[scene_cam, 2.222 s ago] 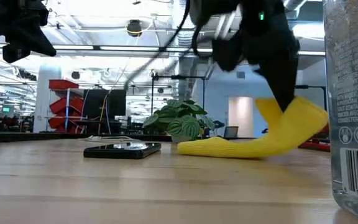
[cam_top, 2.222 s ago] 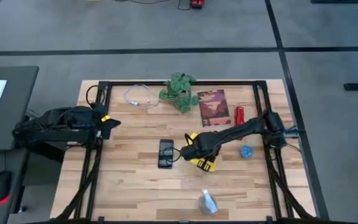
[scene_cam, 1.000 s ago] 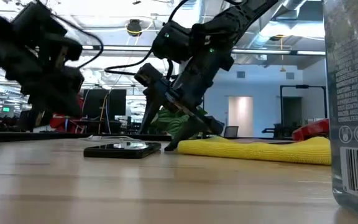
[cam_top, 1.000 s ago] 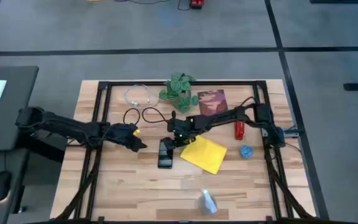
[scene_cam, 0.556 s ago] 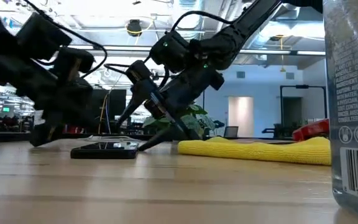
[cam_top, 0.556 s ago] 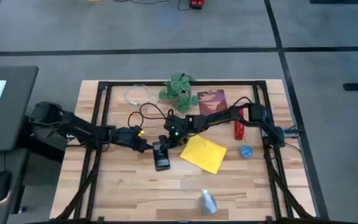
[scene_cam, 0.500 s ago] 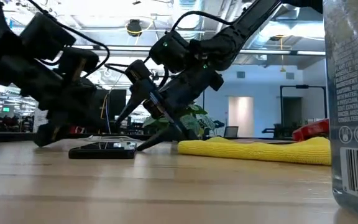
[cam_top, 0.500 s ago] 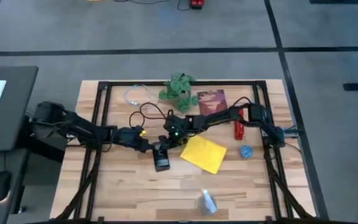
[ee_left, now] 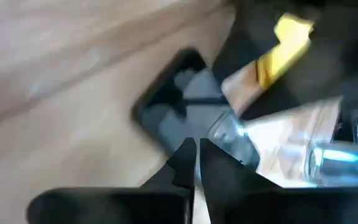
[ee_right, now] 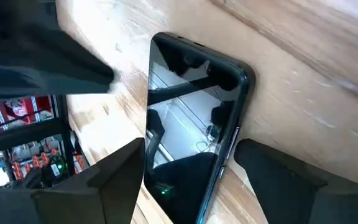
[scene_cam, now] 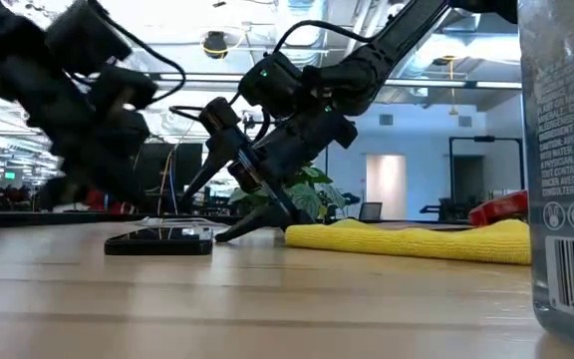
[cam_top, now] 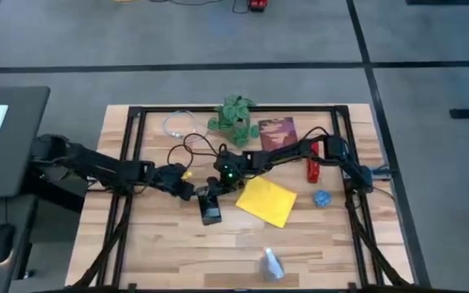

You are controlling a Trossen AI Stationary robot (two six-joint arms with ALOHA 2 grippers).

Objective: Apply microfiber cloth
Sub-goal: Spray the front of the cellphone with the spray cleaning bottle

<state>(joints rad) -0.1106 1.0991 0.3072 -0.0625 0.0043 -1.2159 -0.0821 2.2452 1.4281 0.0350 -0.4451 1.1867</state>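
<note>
Yellow microfiber cloth (cam_top: pixel 266 201) flat on table, unheld.

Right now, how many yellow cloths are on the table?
1. The cloth lies flat on the table, right of the phone and apart from it. Neither hand touches the cloth.

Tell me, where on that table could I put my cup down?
Bare wood lies in the near left corner, below the phone and left of the bottle. The middle is crowded: both hands, left hand and right hand, meet at the phone beside the yellow cloth.
</note>
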